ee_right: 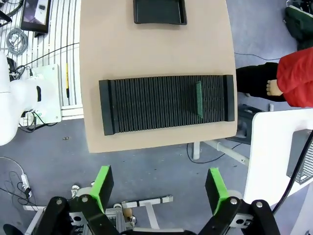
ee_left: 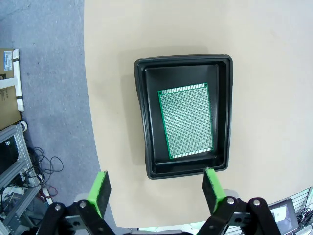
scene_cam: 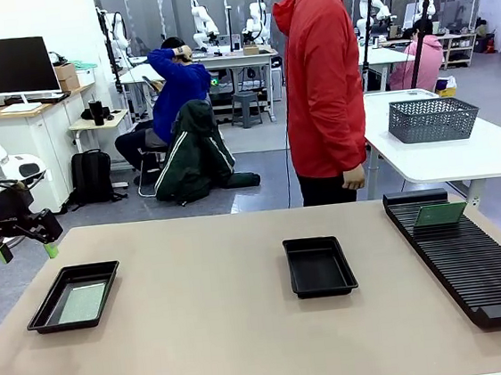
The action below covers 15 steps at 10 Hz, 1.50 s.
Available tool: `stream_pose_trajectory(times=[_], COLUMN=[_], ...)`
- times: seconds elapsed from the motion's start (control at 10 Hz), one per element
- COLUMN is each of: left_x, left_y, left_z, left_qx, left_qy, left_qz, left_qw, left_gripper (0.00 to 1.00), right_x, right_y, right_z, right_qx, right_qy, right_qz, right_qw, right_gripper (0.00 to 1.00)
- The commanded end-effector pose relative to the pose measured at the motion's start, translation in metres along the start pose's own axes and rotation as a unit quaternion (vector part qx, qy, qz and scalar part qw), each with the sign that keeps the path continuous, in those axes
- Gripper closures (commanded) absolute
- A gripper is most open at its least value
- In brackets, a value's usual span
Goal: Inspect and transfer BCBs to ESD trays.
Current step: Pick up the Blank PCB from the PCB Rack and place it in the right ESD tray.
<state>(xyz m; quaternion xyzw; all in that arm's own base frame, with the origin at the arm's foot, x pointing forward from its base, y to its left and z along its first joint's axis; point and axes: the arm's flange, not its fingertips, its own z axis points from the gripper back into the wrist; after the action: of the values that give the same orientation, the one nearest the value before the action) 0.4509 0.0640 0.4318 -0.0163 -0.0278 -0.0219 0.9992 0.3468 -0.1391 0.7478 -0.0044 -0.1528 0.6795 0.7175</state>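
My left gripper (ee_left: 155, 189) and right gripper (ee_right: 159, 188) both gape empty. Ahead of the right one, a BCB (ee_right: 199, 98) stands edgewise in the slotted rack (ee_right: 146, 105); I judge a skewed pinch could wedge it.

BCB (ee_left: 186, 121) in left tray (scene_cam: 64, 326), other tray (scene_cam: 319, 268) centre, rack (scene_cam: 474, 264) right

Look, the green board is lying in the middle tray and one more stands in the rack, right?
No. The green circuit board lies in the left tray, as the front view shows; the middle tray is empty. Another board stands in the rack.
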Motion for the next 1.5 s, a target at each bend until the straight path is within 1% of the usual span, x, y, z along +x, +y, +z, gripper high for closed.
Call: stream_pose_trajectory(times=[0.0,0.5,0.6,0.8,0.9,1.0,1.2,1.4], left_x=[0.0,0.0,0.0,0.0,0.0,0.0,0.0,0.0], left_y=[0.001,0.001,0.001,0.001,0.001,0.001,0.001,0.001], left_z=[-0.002,-0.002,-0.002,-0.002,-0.002,-0.002,-0.002,-0.002], left_qx=[0.002,0.002,0.002,0.002,0.002,0.002,0.002,0.002], left_qy=[-0.006,-0.006,-0.006,-0.006,-0.006,-0.006,-0.006,-0.006], left_qz=[0.001,0.001,0.001,0.001,0.001,0.001,0.001,0.001], left_qw=[1.0,1.0,1.0,1.0,1.0,1.0,1.0,1.0], left_gripper=[0.0,0.0,0.0,0.0,0.0,0.0,0.0,0.0], right_x=[-0.004,-0.013,-0.014,-0.015,-0.014,-0.016,-0.018,-0.013], right_y=[-0.016,-0.07,-0.078,-0.095,-0.104,-0.113,-0.127,-0.136], right_z=[-0.03,-0.178,-0.205,-0.258,-0.281,-0.303,-0.344,-0.378], right_qx=[-0.003,-0.007,-0.015,-0.009,-0.009,0.003,0.013,0.017], right_qy=[-0.006,-0.012,-0.008,0.006,0.019,0.033,0.031,0.049], right_qz=[0.011,0.049,0.051,0.048,0.058,0.054,0.062,0.063], right_qw=[1.0,0.999,0.999,0.999,0.998,0.998,0.998,0.997], right_gripper=[0.0,0.0,0.0,0.0,0.0,0.0,0.0,0.0])
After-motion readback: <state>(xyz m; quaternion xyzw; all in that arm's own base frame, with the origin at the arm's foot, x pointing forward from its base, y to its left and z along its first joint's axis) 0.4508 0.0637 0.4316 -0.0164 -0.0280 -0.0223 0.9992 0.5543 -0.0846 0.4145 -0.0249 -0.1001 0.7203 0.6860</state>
